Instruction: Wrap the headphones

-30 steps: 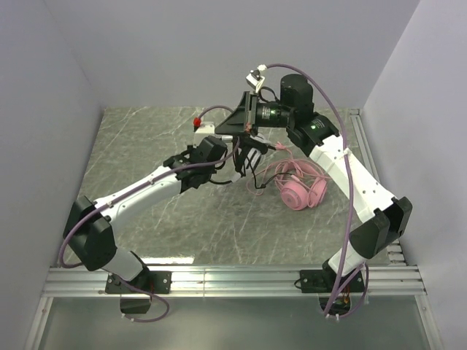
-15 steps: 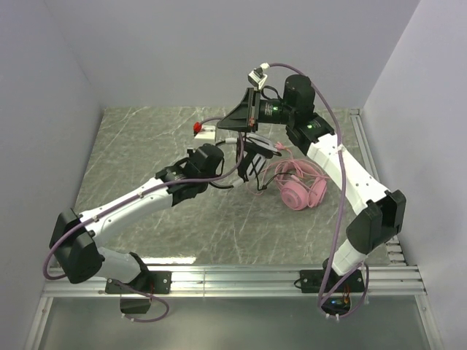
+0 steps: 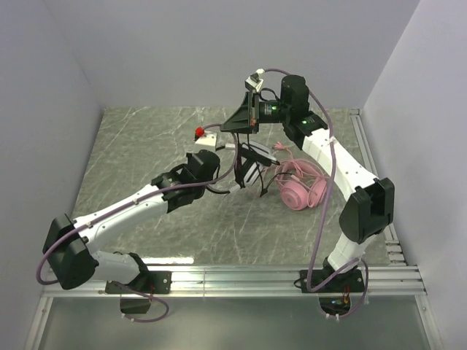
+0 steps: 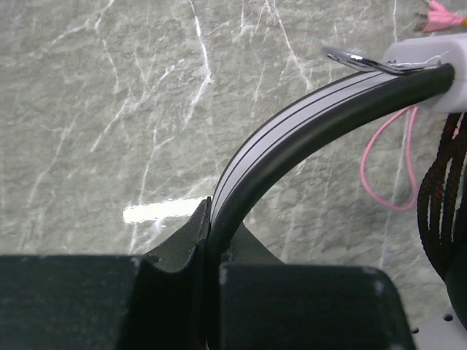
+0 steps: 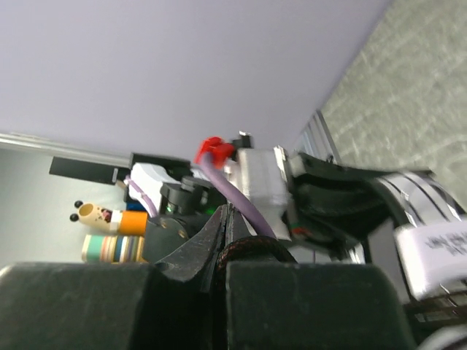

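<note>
The black-and-white headphones (image 3: pixel 252 166), seen from above, are held over the middle of the worktop (image 3: pixel 146 146), with the pink headphones (image 3: pixel 299 188) lying just to their right. In the left wrist view, the left end effector (image 4: pixel 211 219) pinches the headband (image 4: pixel 292 138). In the right wrist view, the right end effector (image 5: pixel 225 226) is pressed together on the black cable (image 5: pixel 255 249).

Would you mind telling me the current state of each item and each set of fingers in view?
Left fingers: shut on the black-and-white headset, at its headband.
Right fingers: shut on the black cable.
Black-and-white headset: held by its band, cable in several strands beside the earcup.
Pink headset: lying on the table, ungripped, pink cable loose.
</note>
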{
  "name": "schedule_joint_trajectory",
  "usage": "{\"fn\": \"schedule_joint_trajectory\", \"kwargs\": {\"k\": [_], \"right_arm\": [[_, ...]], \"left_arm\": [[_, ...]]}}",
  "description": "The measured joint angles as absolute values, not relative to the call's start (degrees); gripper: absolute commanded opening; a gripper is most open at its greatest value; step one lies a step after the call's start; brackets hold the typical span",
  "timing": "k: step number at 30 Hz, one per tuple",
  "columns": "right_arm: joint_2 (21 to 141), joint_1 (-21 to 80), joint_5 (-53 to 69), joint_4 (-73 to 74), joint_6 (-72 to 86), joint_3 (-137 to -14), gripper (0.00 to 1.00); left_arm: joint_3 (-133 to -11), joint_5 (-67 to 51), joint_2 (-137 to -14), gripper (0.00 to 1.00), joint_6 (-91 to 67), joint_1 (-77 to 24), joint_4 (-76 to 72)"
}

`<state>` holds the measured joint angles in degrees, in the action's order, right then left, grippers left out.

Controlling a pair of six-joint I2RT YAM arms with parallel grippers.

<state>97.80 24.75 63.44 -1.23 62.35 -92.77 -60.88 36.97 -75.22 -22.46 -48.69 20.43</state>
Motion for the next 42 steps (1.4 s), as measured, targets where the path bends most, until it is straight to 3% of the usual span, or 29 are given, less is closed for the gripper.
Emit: {"fn": "schedule_joint_trajectory", "kwargs": {"k": [14, 34, 42], "right_arm": [[101.65, 20.36, 61.47, 28.51, 42.44, -98.87, 0.00], [101.12, 20.36, 54.17, 40.23, 32.71, -94.94, 0.00], [102.32, 22.70, 43.62, 52.12, 27.05, -105.84, 0.00]], "left_arm": [[-53.47, 31.22, -66.63, 0.00, -1.56, -49.78, 10.13], [-48.23, 28.47, -64.40, 0.00, 13.02, -45.50, 9.19], [-49.76, 27.70, -67.22, 0.00, 12.91, -40.86, 9.41]]}}
